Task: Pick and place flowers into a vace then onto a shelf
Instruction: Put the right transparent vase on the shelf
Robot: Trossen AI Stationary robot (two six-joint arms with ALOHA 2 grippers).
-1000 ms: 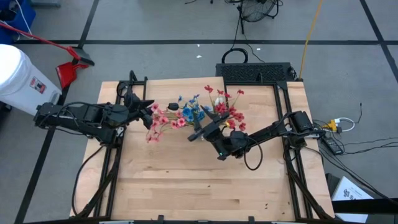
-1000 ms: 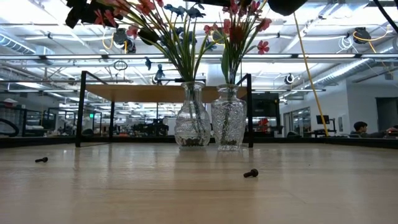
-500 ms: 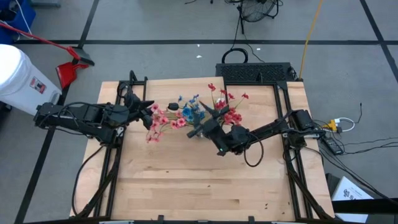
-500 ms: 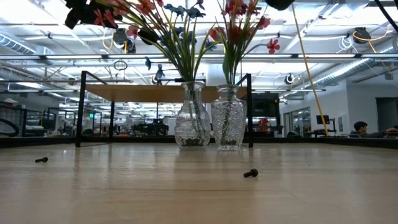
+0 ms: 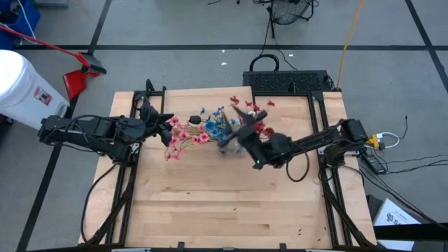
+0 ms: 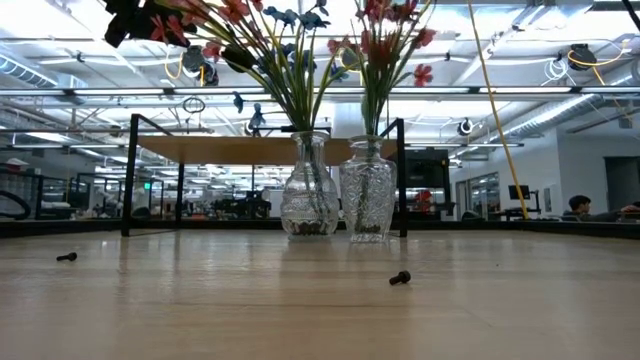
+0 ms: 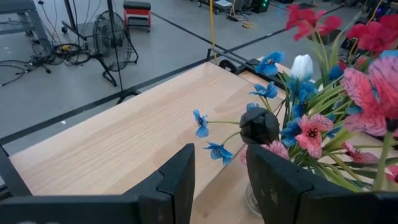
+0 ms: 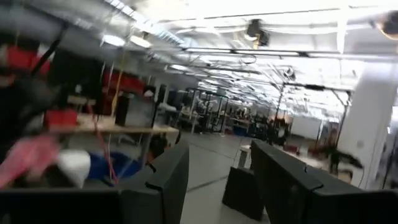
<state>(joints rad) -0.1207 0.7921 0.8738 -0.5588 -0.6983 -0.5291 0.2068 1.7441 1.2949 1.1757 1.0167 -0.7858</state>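
At the bench's far middle, the left claw (image 5: 170, 123) hovers just beside the pink flowers (image 5: 183, 135), fingers (image 7: 177, 183) apart, holding nothing. Right of it, the right claw (image 5: 241, 131), also parted and empty, hangs over the two glass vases (image 6: 308, 186). One careless swing could tip them; the shelf (image 6: 215, 147) waits behind.

Bright overhead strip lighting, ceiling glare — right wrist view motion-blurred, soft shadows
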